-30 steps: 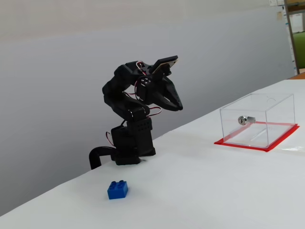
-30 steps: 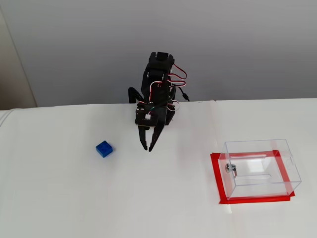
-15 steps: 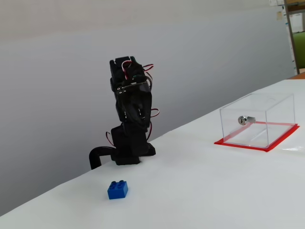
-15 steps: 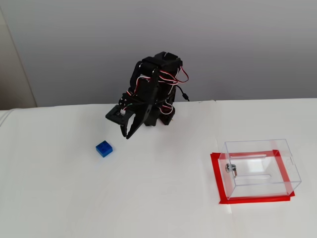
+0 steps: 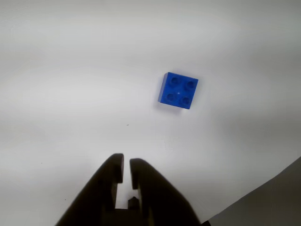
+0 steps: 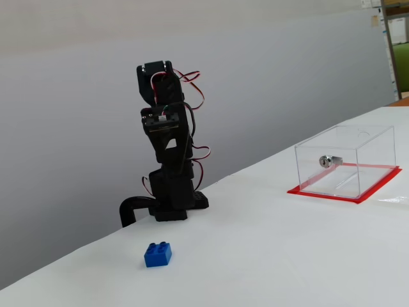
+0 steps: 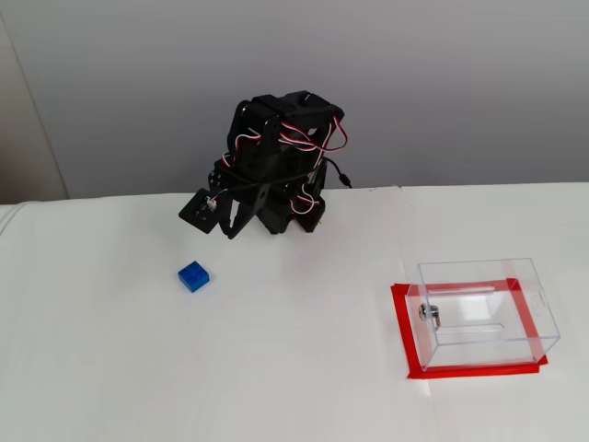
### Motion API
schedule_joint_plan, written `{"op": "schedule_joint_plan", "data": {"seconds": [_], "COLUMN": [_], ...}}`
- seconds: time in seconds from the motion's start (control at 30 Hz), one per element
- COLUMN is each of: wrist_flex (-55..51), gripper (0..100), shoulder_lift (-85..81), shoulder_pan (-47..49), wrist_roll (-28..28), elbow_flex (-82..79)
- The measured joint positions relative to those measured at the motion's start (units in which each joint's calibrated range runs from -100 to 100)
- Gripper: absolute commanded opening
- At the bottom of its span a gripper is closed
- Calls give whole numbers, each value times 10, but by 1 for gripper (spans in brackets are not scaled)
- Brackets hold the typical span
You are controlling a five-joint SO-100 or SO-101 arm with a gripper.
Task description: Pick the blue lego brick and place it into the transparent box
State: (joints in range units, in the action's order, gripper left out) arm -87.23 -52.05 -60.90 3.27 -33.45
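Blue lego brick (image 5: 178,90) flat on the white tabletop (image 5: 70,84), studs up, four studs showing in the wrist view. Nothing touching it. In a fixed view, brick (image 7: 193,275) toward the left side of the table, nearer the far edge than the near one, just in front of and slightly left of the black arm (image 7: 271,170). In a fixed view, same brick (image 6: 157,254) near the table's edge, below and in front of the arm's base (image 6: 169,201).

Gripper (image 5: 126,165) low in the wrist view, fingers nearly together with only a narrow slit between the tips, holding nothing; raised above the table, apart from the brick, which sits up and to the right of the tips. Gripper (image 7: 224,216) folded in close to the arm, pointing down toward the tabletop.

Transparent box (image 7: 483,308) toward the right side of the table, well apart from brick and arm, standing on a red-edged base (image 7: 401,331). Silver lock cylinder (image 7: 429,313) on its left wall. Box (image 6: 348,160) empty apart from the lock (image 6: 326,160).
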Motion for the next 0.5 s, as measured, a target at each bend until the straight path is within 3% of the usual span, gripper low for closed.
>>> {"op": "schedule_joint_plan", "data": {"seconds": [0.33,0.5], "wrist_flex": [1,11], "gripper": [2,2], "shoulder_lift": [137,173], "shoulder_pan": [-104,-129], "wrist_roll": [76,88], "elbow_flex": [28,29]}}
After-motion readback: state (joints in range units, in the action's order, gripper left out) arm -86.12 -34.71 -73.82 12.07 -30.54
